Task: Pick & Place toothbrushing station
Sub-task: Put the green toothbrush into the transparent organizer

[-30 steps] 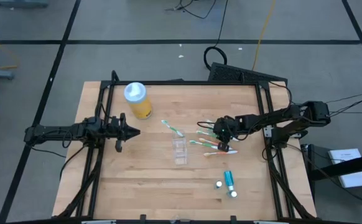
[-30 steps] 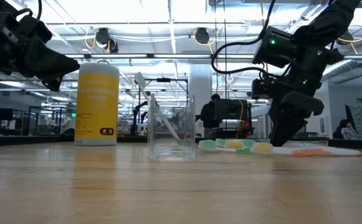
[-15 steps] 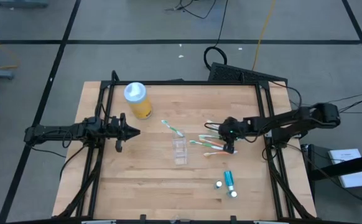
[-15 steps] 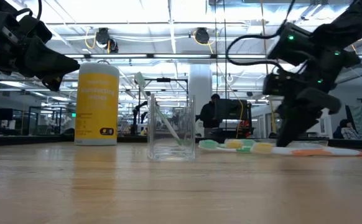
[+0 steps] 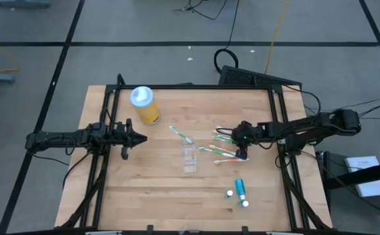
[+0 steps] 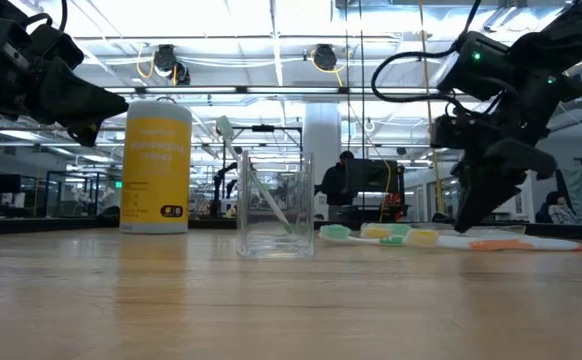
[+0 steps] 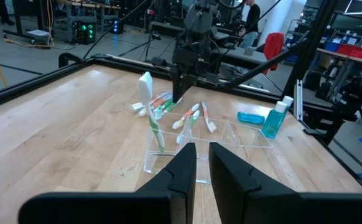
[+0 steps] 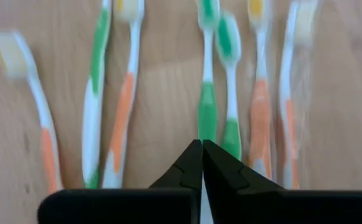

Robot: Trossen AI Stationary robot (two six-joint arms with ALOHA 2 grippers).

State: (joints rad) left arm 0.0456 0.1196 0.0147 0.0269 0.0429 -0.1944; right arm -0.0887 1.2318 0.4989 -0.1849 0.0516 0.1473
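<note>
Now my right gripper (image 5: 243, 154) sits pinched closed, holding nothing, over the toothbrushes (image 5: 221, 151) at 3 o'clock of the cup (image 5: 189, 158). One brush (image 6: 256, 185) leans inside that cup, tubes (image 5: 240, 188) lie at 5 o'clock, and my left gripper (image 5: 141, 138) waits closed at 9 o'clock.

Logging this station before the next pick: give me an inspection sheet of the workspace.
Surface: wooden table, dry, unmarked.
Job's things: clear cup holding one toothbrush; loose toothbrushes lying flat beside it; teal tubes near the front edge.
Clutter: yellow bottle, upright.
Grippers: right gripper shut, down at the loose toothbrushes; left gripper shut, waiting, holding nothing.
Cables: loop on the floor behind the table.
Surroundings: a person far behind.
</note>
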